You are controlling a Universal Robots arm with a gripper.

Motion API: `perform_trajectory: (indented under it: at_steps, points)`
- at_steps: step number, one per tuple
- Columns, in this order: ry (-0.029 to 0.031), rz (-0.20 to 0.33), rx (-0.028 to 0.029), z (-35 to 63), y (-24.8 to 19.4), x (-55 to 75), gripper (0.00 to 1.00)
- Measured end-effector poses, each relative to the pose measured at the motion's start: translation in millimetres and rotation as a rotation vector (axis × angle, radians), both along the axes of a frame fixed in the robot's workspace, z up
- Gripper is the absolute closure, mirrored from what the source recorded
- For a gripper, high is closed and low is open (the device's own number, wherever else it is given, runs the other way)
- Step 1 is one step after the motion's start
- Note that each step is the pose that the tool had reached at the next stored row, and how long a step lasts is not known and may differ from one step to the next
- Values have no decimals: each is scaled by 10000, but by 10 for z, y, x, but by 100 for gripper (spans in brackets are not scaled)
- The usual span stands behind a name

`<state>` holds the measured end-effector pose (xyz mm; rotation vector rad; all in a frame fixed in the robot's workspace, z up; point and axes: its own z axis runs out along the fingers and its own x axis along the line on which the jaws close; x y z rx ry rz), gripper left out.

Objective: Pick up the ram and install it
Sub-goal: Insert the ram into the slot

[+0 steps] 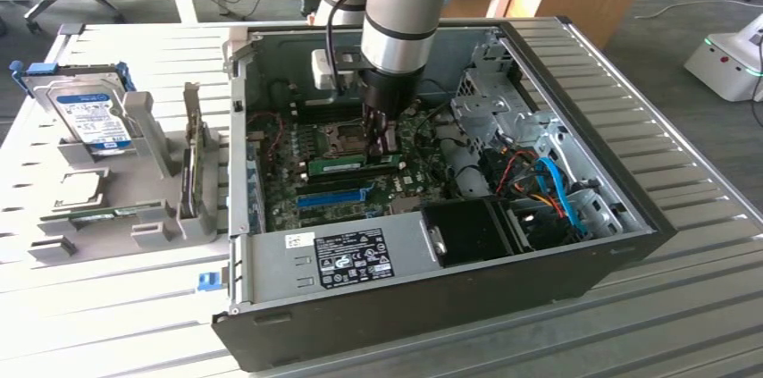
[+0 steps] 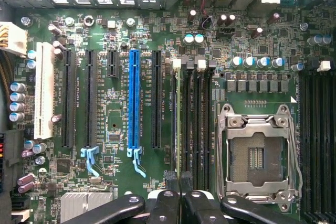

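Gripping: jaws pinched shut on the ram (image 1: 353,163), inside the case (image 1: 477,298).
Ram position: edge-on at the memory slots (image 2: 202,124), beside the CPU socket (image 2: 256,156).
Progress: pickup looks done; seating unconfirmed, ram not yet released.

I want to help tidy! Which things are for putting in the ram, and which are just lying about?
For the job:
the ram
the gripper, jaws shut at the ram's end
the computer case

Just lying about:
the hard drive
the expansion card
the grey rack
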<state>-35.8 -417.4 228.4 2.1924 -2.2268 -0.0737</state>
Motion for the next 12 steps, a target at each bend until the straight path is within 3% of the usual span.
perform_trajectory:
  at_steps: [12]
  points:
    - [0, -39, -1, -1, 0, 0, 88]
